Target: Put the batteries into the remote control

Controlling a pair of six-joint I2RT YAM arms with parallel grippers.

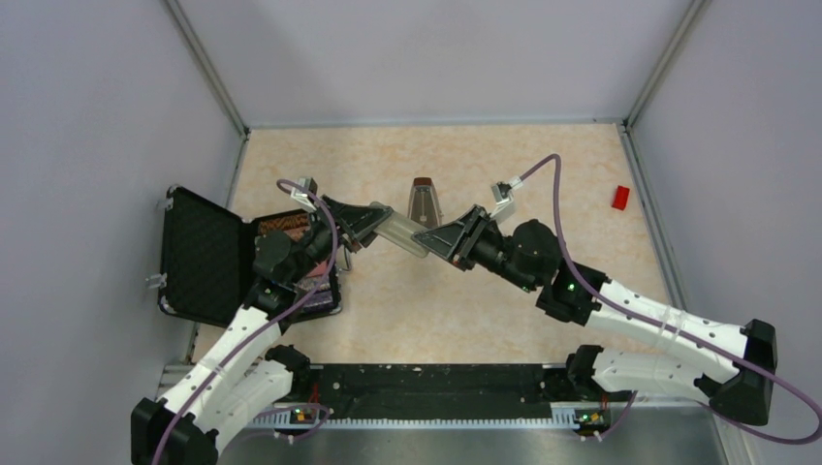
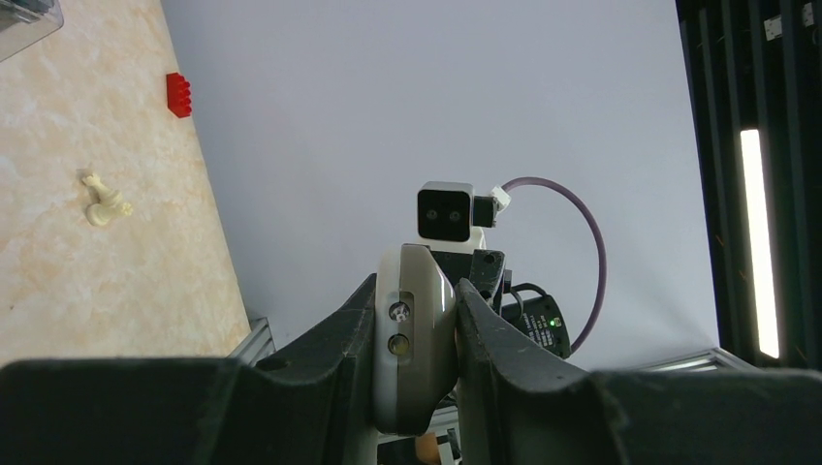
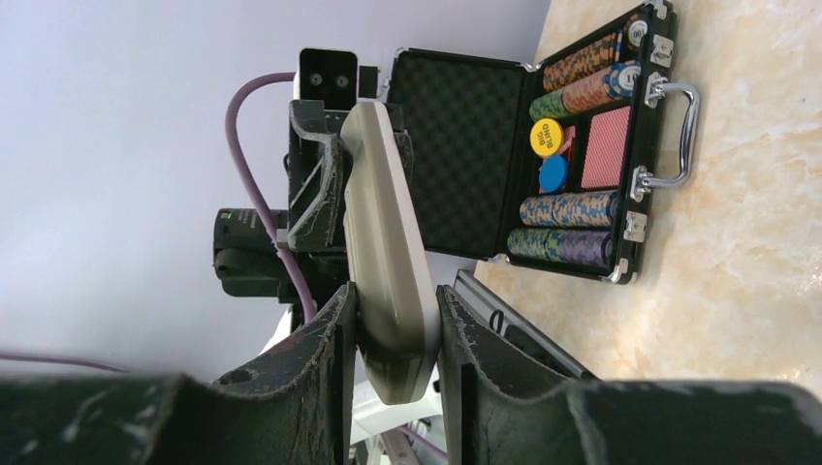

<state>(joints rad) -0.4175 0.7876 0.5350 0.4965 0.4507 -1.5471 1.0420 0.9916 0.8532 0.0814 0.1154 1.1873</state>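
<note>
The remote control (image 1: pixel 399 231) is a slim white-and-grey handset held in the air between both arms, above the middle of the table. My left gripper (image 1: pixel 366 226) is shut on one end of it; the left wrist view shows that end (image 2: pixel 415 339) pinched between the fingers. My right gripper (image 1: pixel 436 237) is shut on the other end; in the right wrist view the remote (image 3: pixel 388 252) runs from my jaws up to the left gripper. The batteries are not in view.
A brown metronome (image 1: pixel 424 200) stands behind the remote. An open black case of poker chips (image 1: pixel 208 257) lies at the left, also in the right wrist view (image 3: pixel 582 145). A red brick (image 1: pixel 620 198) lies far right. A small cream piece (image 2: pixel 103 201) lies on the table.
</note>
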